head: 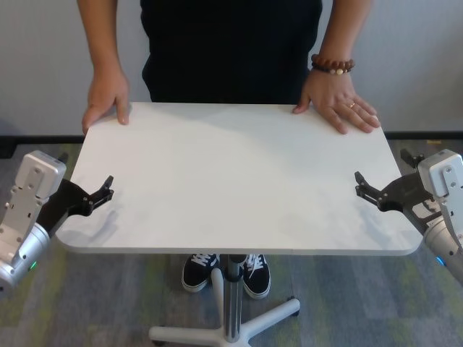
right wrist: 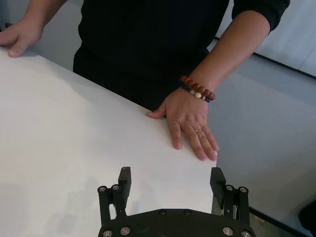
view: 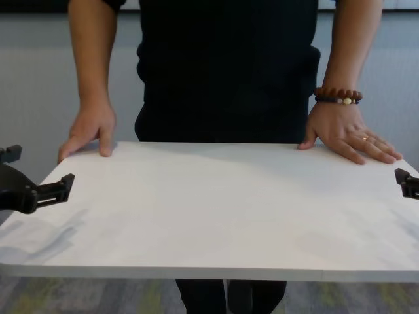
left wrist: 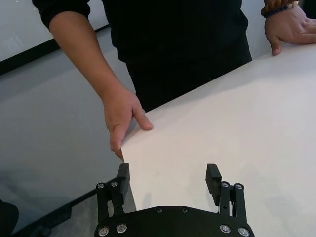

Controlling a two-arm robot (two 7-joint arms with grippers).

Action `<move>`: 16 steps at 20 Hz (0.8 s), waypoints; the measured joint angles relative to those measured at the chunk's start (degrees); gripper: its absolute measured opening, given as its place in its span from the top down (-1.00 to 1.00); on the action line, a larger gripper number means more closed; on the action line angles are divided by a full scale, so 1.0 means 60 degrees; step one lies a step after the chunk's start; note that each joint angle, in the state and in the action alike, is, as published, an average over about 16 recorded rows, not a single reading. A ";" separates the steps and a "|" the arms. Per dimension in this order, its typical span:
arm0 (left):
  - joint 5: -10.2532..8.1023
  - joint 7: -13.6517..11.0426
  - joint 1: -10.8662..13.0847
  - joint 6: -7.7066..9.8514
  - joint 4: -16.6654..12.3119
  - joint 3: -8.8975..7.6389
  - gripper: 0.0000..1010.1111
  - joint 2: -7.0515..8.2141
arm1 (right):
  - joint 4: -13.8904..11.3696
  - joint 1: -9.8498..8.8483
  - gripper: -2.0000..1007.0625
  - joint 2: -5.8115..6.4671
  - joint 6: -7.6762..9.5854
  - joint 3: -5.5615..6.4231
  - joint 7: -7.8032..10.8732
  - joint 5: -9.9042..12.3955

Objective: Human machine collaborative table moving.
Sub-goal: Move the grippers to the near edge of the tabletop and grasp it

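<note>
- table (head: pixel 239 181), white with rounded corners, fills the middle of the head view on a slim silver leg (head: pixel 231 303).
- human (head: pixel 231 43) stands at the far edge, both hands on its top corners, bracelet (head: pixel 332 65) at upper right.
- left gripper (head: pixel 105 189) at the lower-left edge, jaws spread.
- right gripper (head: pixel 359 183) at the lower-right edge, jaws spread, holding nothing.
</note>
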 joint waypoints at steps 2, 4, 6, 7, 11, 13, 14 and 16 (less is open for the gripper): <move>0.0000 0.0000 0.0000 0.0000 0.0000 0.0000 -0.95 0.0000 | 0.0000 0.0000 -0.90 0.0000 0.0000 0.0000 0.0000 0.0000; 0.0000 0.0000 0.0000 0.0000 0.0000 0.0000 -0.92 0.0000 | 0.0000 0.0000 -0.85 0.0000 0.0000 0.0000 0.0000 0.0000; 0.0000 0.0000 0.0000 0.0000 0.0000 0.0000 -0.87 0.0000 | 0.0000 0.0000 -0.78 0.0000 0.0000 0.0000 0.0000 0.0000; 0.0000 0.0000 0.0000 0.0000 0.0000 0.0000 -0.84 0.0000 | 0.0000 0.0000 -0.73 0.0000 0.0000 0.0000 0.0000 0.0000; 0.0000 0.0000 0.0000 0.0000 0.0000 0.0000 -0.68 0.0000 | 0.0000 0.0000 -0.52 0.0000 0.0000 0.0000 0.0000 0.0000; 0.0000 0.0000 0.0000 0.0000 0.0000 0.0000 -0.58 0.0000 | 0.0000 0.0000 -0.40 0.0000 0.0000 0.0000 0.0000 0.0000; 0.0000 0.0000 0.0000 0.0000 0.0000 0.0000 -0.52 0.0000 | 0.0000 0.0000 -0.33 0.0000 0.0000 0.0000 0.0000 0.0000; 0.0000 0.0000 0.0000 0.0000 0.0000 0.0000 -0.40 0.0000 | 0.0000 0.0000 -0.20 0.0000 0.0000 0.0000 0.0000 0.0000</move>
